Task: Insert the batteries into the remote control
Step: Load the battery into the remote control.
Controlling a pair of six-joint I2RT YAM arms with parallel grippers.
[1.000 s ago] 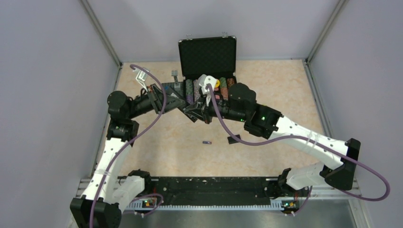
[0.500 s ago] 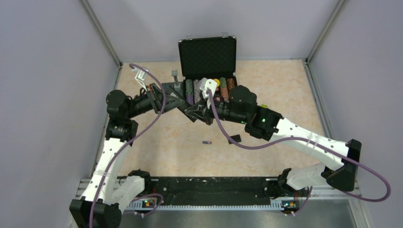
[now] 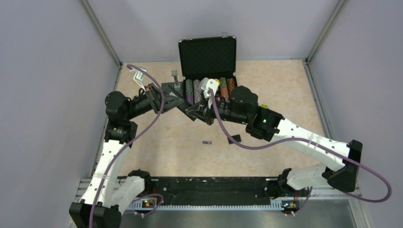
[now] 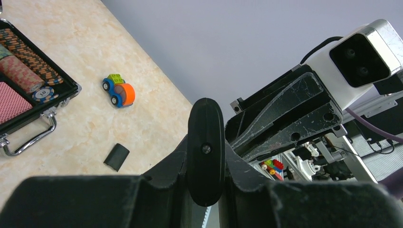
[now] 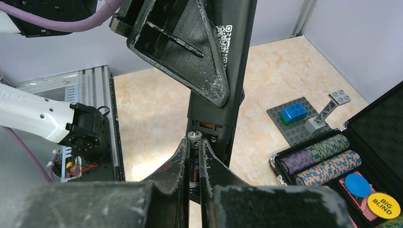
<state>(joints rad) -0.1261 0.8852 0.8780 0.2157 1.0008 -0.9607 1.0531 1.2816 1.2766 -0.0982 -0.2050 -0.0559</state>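
Observation:
My left gripper (image 3: 183, 105) is shut on the remote control (image 3: 189, 115), a slim black bar held up off the table; its rounded end shows between the fingers in the left wrist view (image 4: 206, 152). My right gripper (image 5: 194, 142) is shut on one battery (image 5: 194, 164), metallic end up, at the remote's (image 5: 223, 109) open battery compartment, where springs show. In the top view the right gripper (image 3: 203, 113) meets the remote mid-table. The second battery (image 3: 206, 142) lies on the table nearer the arm bases.
The small black cover piece (image 3: 234, 139) lies right of the loose battery. An open black case (image 3: 207, 57) of poker chips stands behind the grippers. A grey brick plate (image 5: 297, 118) and a toy car (image 4: 119, 91) sit on the table.
The right arm has shifted slightly to the right, with the battery still in its jaws. The left arm has barely moved.

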